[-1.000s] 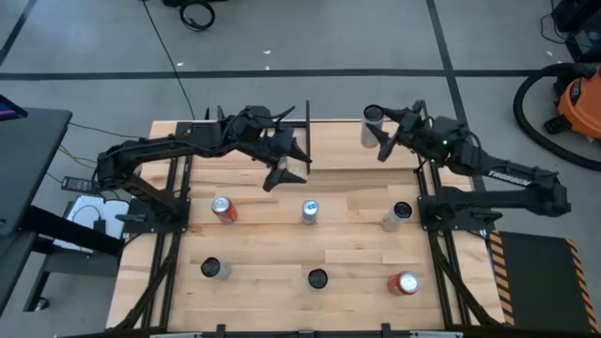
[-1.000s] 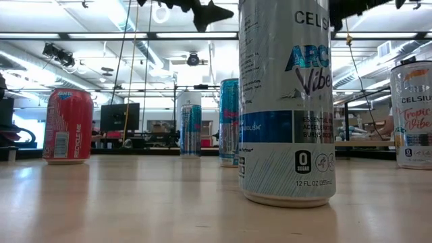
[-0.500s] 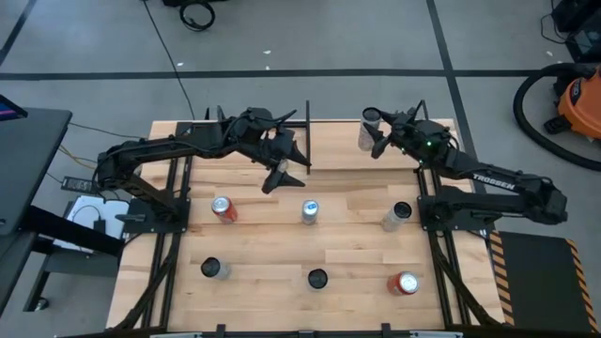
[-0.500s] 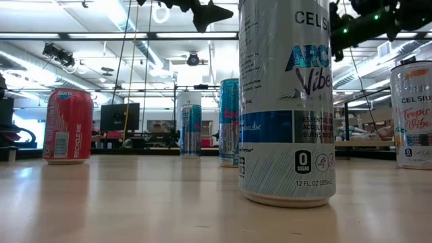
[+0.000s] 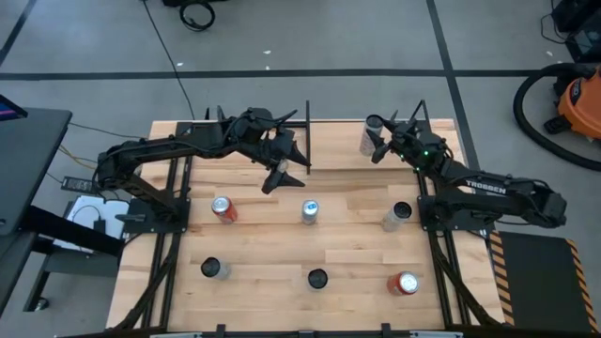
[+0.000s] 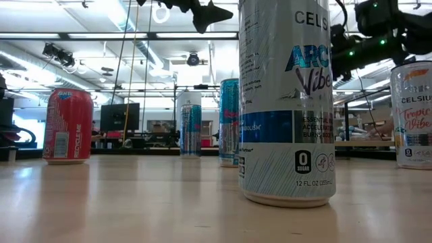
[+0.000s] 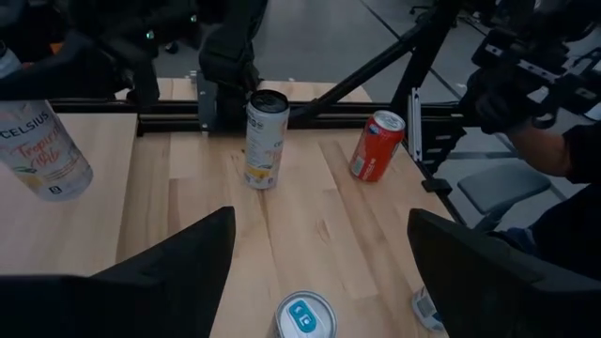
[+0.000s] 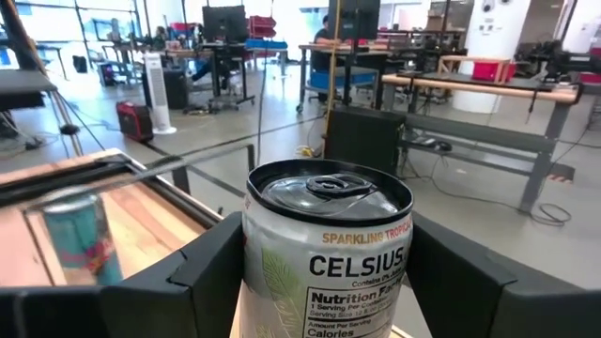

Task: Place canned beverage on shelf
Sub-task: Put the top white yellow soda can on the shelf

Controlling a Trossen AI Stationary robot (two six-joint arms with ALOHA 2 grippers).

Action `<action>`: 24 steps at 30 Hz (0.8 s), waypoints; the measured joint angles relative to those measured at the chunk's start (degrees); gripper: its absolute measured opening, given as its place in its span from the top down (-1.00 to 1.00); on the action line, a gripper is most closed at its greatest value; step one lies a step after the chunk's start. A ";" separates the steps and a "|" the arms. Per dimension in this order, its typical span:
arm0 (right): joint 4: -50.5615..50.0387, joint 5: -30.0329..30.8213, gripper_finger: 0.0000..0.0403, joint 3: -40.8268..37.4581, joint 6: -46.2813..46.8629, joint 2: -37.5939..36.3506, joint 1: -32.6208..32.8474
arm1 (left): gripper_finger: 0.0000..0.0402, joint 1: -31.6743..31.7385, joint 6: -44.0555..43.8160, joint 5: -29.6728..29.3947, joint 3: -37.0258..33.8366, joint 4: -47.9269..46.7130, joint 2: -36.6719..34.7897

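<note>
High view — right gripper [image 5: 377, 143] at the table's far right, fingers clamped on a white Celsius can [image 5: 370, 136]; left gripper [image 5: 279, 171] hangs mid-table, fingers apart, empty. Right wrist view — can [image 8: 327, 246] upright between the fingers [image 8: 202, 272].

both arms are dark, jointed and matte black. the right arm [image 5: 498, 188] carries white lettering along one link and a small green light near its wrist. each claw has two broad, flat black fingers [image 7: 178, 272].

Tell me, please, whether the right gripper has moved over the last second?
Yes. In the high view the right gripper and the can between its fingers have drifted slightly down-picture, while the table's far edge stays put.
</note>
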 joint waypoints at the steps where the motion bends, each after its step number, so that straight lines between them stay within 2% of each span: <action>1: -0.08 0.00 -0.30 -0.33 -0.28 0.00 -0.34 | -0.58 0.00 0.02 0.00 -0.02 0.02 0.00; 11: 5.25 -1.07 -0.31 -4.17 -2.19 0.00 -3.13 | -0.58 0.00 1.18 0.00 -0.02 0.00 0.00; 24: 5.72 -1.46 -0.32 -7.04 -3.08 0.02 -3.38 | -0.58 0.02 1.40 0.00 -0.02 0.02 0.00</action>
